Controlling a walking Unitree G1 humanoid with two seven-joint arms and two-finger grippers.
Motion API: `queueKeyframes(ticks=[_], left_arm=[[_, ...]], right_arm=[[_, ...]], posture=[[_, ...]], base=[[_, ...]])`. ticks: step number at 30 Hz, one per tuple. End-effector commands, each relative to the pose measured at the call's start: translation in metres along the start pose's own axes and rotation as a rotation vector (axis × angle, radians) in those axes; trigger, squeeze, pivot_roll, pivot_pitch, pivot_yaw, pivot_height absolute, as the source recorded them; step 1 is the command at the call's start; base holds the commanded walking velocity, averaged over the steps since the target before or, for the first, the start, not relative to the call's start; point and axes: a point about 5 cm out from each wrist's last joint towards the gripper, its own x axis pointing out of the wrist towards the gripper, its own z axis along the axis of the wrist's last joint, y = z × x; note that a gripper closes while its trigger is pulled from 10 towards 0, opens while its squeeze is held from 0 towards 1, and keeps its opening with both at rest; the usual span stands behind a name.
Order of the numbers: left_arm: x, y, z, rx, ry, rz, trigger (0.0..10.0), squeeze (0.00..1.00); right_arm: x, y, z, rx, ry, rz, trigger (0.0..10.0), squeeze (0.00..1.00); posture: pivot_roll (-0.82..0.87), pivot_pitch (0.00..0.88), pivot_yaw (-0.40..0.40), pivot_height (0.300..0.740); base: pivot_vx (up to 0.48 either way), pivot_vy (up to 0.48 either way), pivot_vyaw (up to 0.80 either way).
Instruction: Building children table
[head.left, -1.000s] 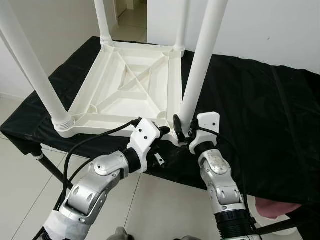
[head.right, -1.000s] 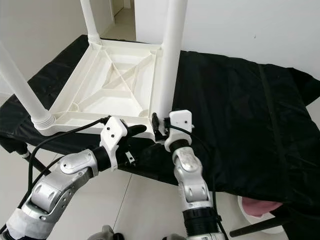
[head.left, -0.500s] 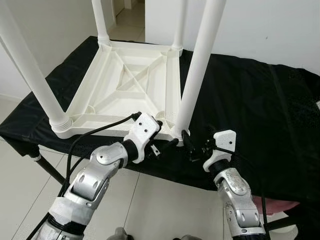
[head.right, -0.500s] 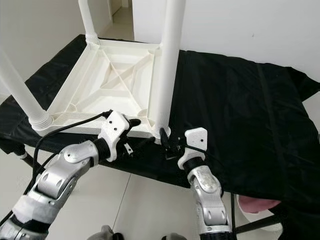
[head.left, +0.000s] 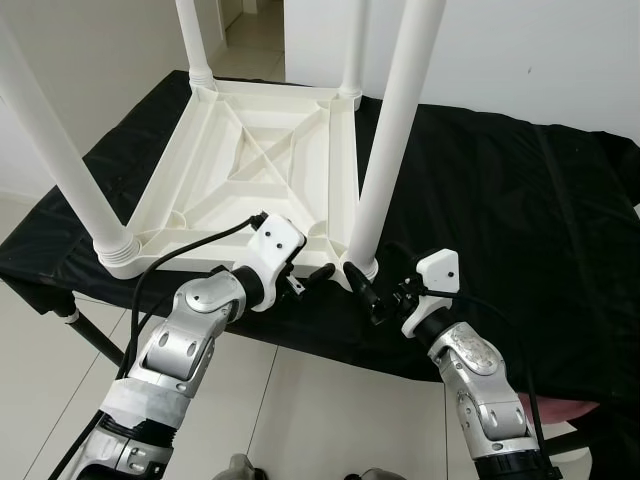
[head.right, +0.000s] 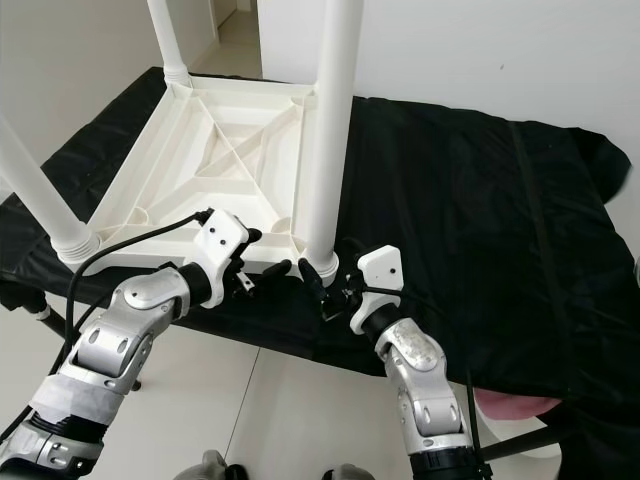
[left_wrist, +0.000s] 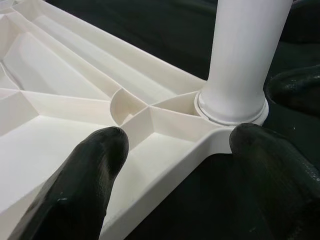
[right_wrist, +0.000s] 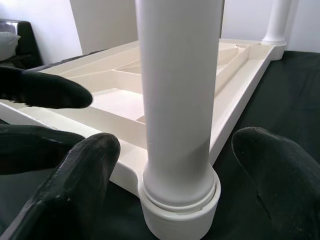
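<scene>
A white plastic children's table lies upside down on a black-covered bench, its legs pointing up. The near right leg stands in its corner socket. My left gripper is open at the table's front rim just left of that corner, one finger over the ribbed underside and the other outside the rim. My right gripper is open too, close in front of the leg's base, with a finger on each side and not touching it.
The black cloth stretches wide to the right of the white table. Its front edge runs just below my grippers, with tiled floor beneath. A pink and white object sits low at the right. A white wall stands behind.
My right gripper let go of the near right leg's base, drew back, and now sits open just before it. My left gripper reached forward onto the table's rim.
</scene>
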Motion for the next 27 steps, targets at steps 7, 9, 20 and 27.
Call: queueKeyframes(ticks=[7,9,20,27], left_arm=[[-0.016,0.015,-0.011,0.002,0.061,0.280,10.0,0.00],[-0.018,0.018,-0.012,-0.007,0.064,0.314,10.0,0.00],[-0.025,0.042,-0.014,-0.076,0.108,0.581,10.0,0.00],[-0.019,0.036,-0.017,-0.119,0.128,0.594,10.0,0.00]], right_arm=[[0.019,-0.009,-0.005,-0.017,0.018,-0.071,10.0,0.00],[0.025,-0.009,-0.005,-0.005,0.012,-0.083,10.0,0.00],[0.056,-0.005,0.001,0.034,-0.028,-0.122,10.0,0.00],[0.066,-0.009,0.000,0.010,-0.033,-0.289,10.0,0.00]], posture=[[-0.06,0.077,-0.003,0.740],[-0.06,0.081,-0.006,0.740],[-0.05,0.086,-0.015,0.740],[-0.05,0.088,-0.013,0.740]], base=[[0.000,0.000,0.00],[0.000,0.000,0.00],[0.000,0.000,0.00],[0.000,0.000,0.00]])
